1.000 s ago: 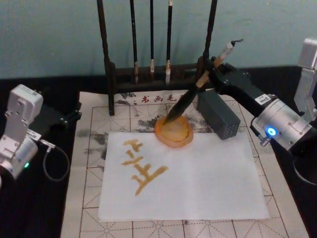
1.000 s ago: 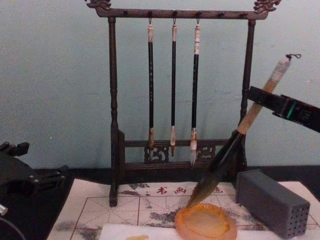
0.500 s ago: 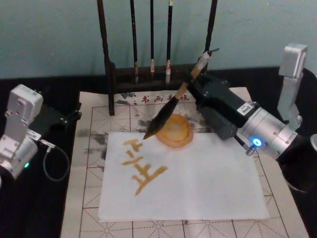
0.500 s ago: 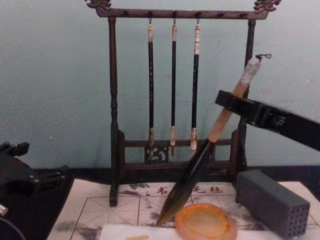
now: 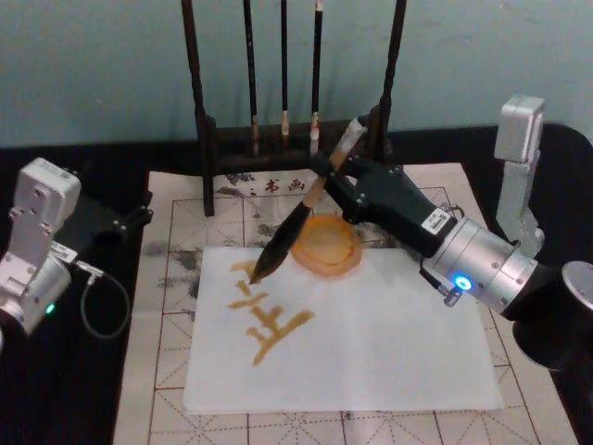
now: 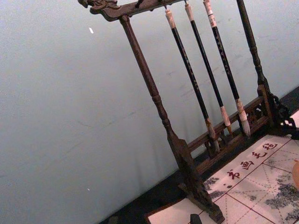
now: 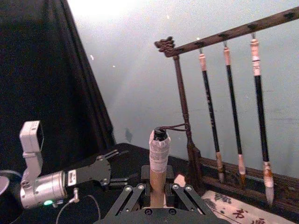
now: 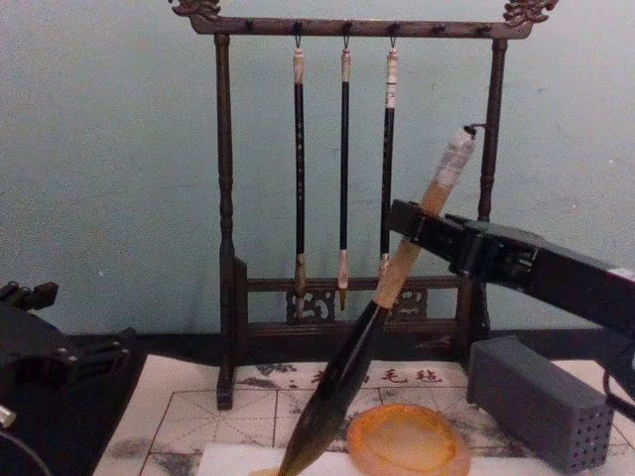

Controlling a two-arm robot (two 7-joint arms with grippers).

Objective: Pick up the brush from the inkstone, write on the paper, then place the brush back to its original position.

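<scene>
My right gripper [image 5: 326, 182] is shut on the tan handle of the brush [image 5: 295, 221], which slants down to the left. In the head view its dark tip sits at the top of the yellowish strokes [image 5: 264, 315] on the white paper [image 5: 389, 343]. The orange inkstone [image 5: 326, 246] lies just right of the tip, at the paper's far edge. From the chest, the brush [image 8: 362, 332] leans left of the inkstone [image 8: 407, 441], held by the gripper [image 8: 415, 226]. The right wrist view shows the brush's whitish cap [image 7: 159, 144] above the fingers [image 7: 132, 195]. My left gripper [image 5: 125, 221] is parked at the left.
A dark wooden rack [image 5: 208, 139] with three thin hanging brushes [image 8: 344, 169] stands behind the mat. A grey block with holes [image 8: 541, 402] sits right of the inkstone. The beige gridded mat [image 5: 167, 306] lies under the paper. A cable [image 5: 97, 297] loops by the left arm.
The right gripper carried the brush left and toward me, off the inkstone. The tip came down onto the paper's upper left, at the strokes. The left arm stayed still.
</scene>
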